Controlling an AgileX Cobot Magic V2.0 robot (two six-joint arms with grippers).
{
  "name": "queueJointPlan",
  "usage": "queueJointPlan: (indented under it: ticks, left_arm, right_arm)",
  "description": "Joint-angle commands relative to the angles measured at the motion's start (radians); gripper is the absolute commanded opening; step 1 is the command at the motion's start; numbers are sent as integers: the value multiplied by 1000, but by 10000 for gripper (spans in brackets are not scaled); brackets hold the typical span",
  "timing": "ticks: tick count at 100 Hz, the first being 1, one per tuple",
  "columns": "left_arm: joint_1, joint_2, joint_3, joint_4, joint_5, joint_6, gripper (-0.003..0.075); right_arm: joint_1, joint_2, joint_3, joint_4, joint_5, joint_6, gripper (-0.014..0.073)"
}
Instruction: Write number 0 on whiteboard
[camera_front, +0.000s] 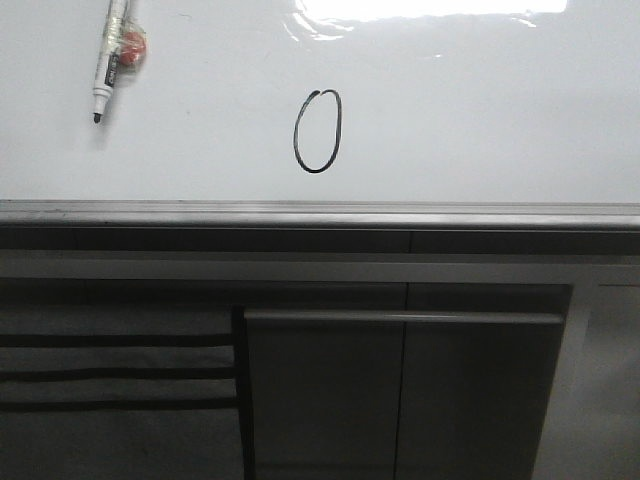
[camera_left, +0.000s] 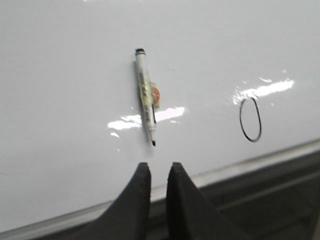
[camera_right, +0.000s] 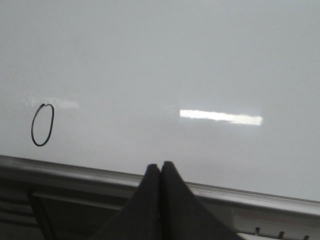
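Note:
The number 0 (camera_front: 317, 131) is a thin black slanted oval on the white whiteboard (camera_front: 480, 120). It also shows in the left wrist view (camera_left: 250, 119) and in the right wrist view (camera_right: 42, 125). A white marker pen (camera_front: 110, 56) lies uncapped on the board at the far left, tip toward the near edge, also seen in the left wrist view (camera_left: 145, 96). My left gripper (camera_left: 158, 167) is slightly open and empty, back over the board's near edge, short of the pen's tip. My right gripper (camera_right: 160, 166) is shut and empty over the near edge, right of the 0.
A small red-orange thing (camera_front: 133, 48) lies against the pen. The board's grey metal edge strip (camera_front: 320, 213) runs along the near side. Below it are grey cabinet panels (camera_front: 400, 400) with a long handle bar (camera_front: 400, 317). Neither arm shows in the front view.

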Motion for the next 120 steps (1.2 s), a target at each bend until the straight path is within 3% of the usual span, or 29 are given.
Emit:
queueJointPlan:
  ticks: [1, 18, 54, 97, 120]
  left_arm:
    - [0, -18, 50, -72, -249, -14, -20]
    - [0, -16, 129, -145, -302, -14, -20]
    - [0, -22, 232, -145, -302, -14, -20]
    - [119, -408, 457, -100, -305, -4, -20]
    - [117, -420, 454, -65, -279, -15, -20]
  right_arm:
    - [-5, -13, 47, 62, -163, 42, -73]
    - [-5, -11, 166, 248, -202, 83, -73]
    - [-5, -11, 319, 248, -188, 83, -73]
    - [-5, -11, 343, 248, -186, 83, -73]
    - [-5, -11, 343, 248, -186, 83, -73]
